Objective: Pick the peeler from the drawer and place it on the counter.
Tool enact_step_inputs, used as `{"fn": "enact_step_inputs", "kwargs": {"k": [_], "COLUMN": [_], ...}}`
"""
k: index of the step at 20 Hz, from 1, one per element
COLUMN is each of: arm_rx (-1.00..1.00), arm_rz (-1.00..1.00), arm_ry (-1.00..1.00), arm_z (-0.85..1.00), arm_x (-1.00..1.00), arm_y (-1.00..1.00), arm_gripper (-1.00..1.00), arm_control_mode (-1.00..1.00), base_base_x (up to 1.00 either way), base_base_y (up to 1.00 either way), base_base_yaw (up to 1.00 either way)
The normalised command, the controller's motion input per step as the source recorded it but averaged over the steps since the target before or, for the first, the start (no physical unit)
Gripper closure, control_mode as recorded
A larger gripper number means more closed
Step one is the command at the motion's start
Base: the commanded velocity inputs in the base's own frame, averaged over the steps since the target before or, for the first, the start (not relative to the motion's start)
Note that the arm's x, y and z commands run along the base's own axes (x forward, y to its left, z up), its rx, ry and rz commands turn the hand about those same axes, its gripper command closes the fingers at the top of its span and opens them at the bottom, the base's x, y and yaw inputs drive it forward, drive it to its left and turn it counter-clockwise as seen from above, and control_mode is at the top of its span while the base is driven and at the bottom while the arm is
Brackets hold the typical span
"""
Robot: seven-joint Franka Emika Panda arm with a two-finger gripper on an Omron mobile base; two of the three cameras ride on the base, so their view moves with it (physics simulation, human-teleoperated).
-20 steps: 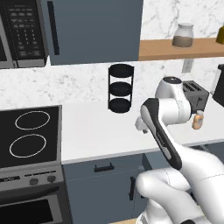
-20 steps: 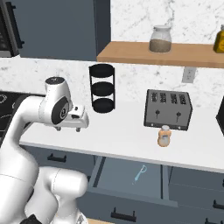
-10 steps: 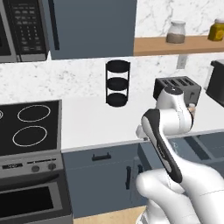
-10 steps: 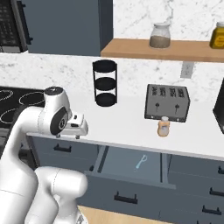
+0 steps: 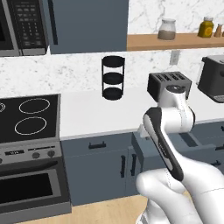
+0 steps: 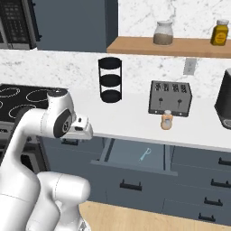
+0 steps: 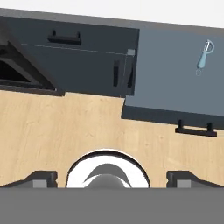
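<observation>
The drawer (image 6: 130,155) stands pulled out under the white counter (image 6: 131,116), its flat front and black bar handle (image 7: 195,128) facing the room. On its floor toward the right lies the peeler (image 6: 145,154), a thin pale utensil, seen in the hand view as the peeler (image 7: 204,54) at the upper right. My gripper (image 7: 113,179) is open and holds nothing, its fingertips (image 7: 41,179) wide apart. It points down at the wooden floor in front of the cabinets, left of the drawer. The hand (image 6: 83,130) hangs above counter height.
On the counter stand a black three-tier rack (image 6: 110,80), a toaster (image 6: 170,98) and a small shaker (image 6: 167,120). A coffee machine (image 5: 213,78) stands at the right end, a stovetop (image 5: 28,117) to the left. Jars sit on the wooden shelf (image 6: 171,45).
The whole scene has shifted, so the base has moved. My hand has stayed at about the same height. The drawer stays pulled out with the peeler inside.
</observation>
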Motion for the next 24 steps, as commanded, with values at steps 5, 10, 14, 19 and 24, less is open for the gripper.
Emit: {"fn": "enact_step_inputs", "kwargs": {"k": [5,10,14,19,24], "arm_rx": [0.05,0.03,0.0,0.03,0.04], "arm_rz": [0.0,0.0,0.0,0.0,0.0], "arm_ry": [0.01,0.08,0.1,0.1,0.03], "arm_z": [-0.17,-0.45,-0.71,-0.55,-0.45], "arm_x": [0.45,0.63,0.62,0.55,0.46], "arm_y": [-0.86,-0.86,-0.72,-0.58,-0.57], "arm_gripper": [-1.0,-1.0,-1.0,-1.0,-1.0], "arm_control_mode": [-1.0,-1.0,-1.0,-1.0,-1.0], "base_base_x": [0.0,0.0,0.0,0.0,0.0], "base_base_y": [0.0,0.0,0.0,0.0,0.0], "base_base_yaw": [0.0,0.0,0.0,0.0,0.0]}}
